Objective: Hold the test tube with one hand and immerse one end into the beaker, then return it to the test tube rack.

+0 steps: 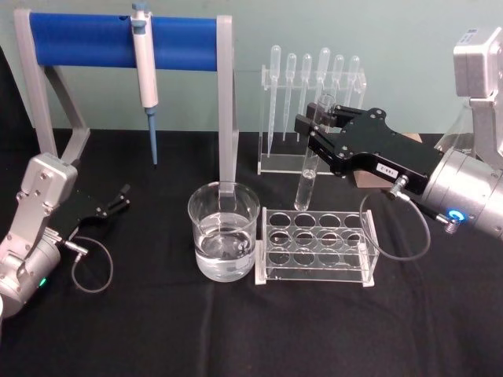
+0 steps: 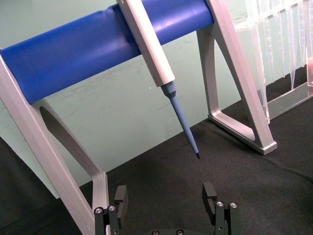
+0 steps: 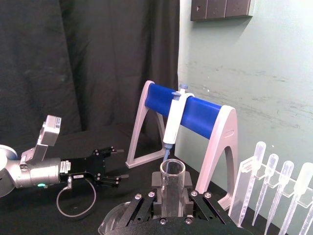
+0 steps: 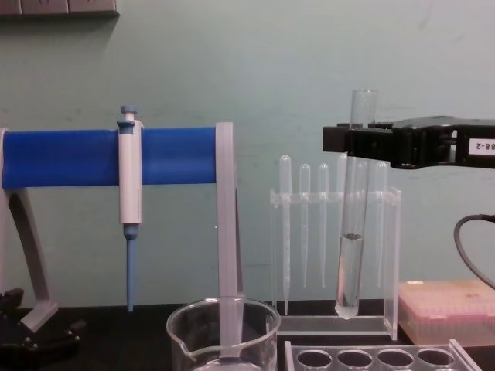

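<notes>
Black right gripper (image 1: 318,129) is clenching the long clear glass test tube (image 1: 306,177) upright, bottom hanging free above the clear holed rack (image 1: 368,245) below; left gripper (image 1: 122,196) is idling, spread

Lab gear around the blue-barred stand on a black tabletop (image 1: 157,330).
The stand (image 1: 86,43), a blue bar between silver A-shaped legs, sits at the back of the tabletop against a pale green wall (image 4: 232,62). A white micropipette (image 1: 145,71) with a blue tip hangs upright from its bar, tip clear of the cloth. Just beside the stand's right leg is a clear holder (image 1: 279,163) with a row of bulb-topped plastic pipettes (image 1: 290,78) hanging tips down. Past that holder, farther from the stand, lies a pink box (image 4: 445,309).
</notes>
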